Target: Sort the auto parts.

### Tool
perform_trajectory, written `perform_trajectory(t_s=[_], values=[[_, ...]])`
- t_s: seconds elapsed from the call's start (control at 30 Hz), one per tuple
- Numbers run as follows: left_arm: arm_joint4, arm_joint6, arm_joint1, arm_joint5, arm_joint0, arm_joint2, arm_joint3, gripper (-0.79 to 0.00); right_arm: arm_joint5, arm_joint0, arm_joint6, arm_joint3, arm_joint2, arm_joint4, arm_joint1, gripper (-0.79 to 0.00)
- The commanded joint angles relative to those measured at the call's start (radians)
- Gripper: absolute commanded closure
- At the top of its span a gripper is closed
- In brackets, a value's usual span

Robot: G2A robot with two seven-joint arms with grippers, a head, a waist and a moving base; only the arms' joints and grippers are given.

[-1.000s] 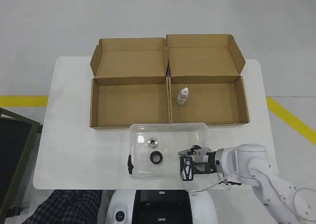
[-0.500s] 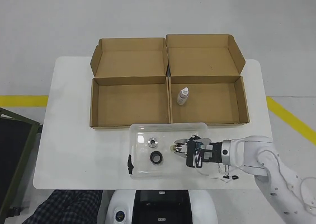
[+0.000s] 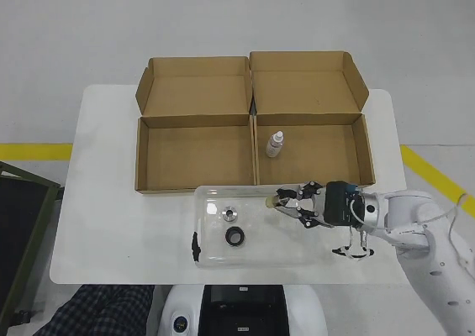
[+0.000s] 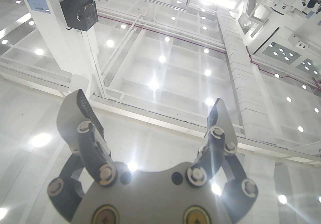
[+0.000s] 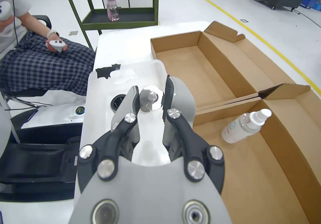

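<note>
- right gripper [image 5: 151, 87]: fingers narrow, ribbed pads clamped on a shiny round metal disc [image 5: 148, 104] with a centre stud
- disc is held over the clear plastic bin [image 3: 254, 187], on the side nearer the boxes
- in the bin: silver round part [image 3: 229, 212], black ring [image 3: 236, 238]
- bin sits on the white bench [image 3: 111, 210]
- right cardboard box [image 3: 338, 172]: white plastic bottle [image 3: 275, 144] lying on its side
- left cardboard box [image 3: 195, 160] touches it, flaps open
- left gripper [image 4: 150, 109]: fingers wide apart, pointing at the ceiling
</note>
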Motion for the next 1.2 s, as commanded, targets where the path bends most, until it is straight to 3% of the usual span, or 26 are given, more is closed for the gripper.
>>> perform_trajectory(t_s=[0.0,0.5,1.17], values=[[0.0,0.0,0.0,0.0,0.0,0.0,0.0,-0.785,0.0,-0.003,-0.036,0.004,0.019,0.023,0.004,0.0],[0.0,0.0,0.0,0.0,0.0,0.0,0.0,-0.785,0.0,-0.032,-0.157,0.046,0.087,0.146,0.018,0.0],[0.0,0.0,0.0,0.0,0.0,0.0,0.0,-0.785,0.048,0.013,-0.091,0.081,0.051,0.184,0.01,0.0]])
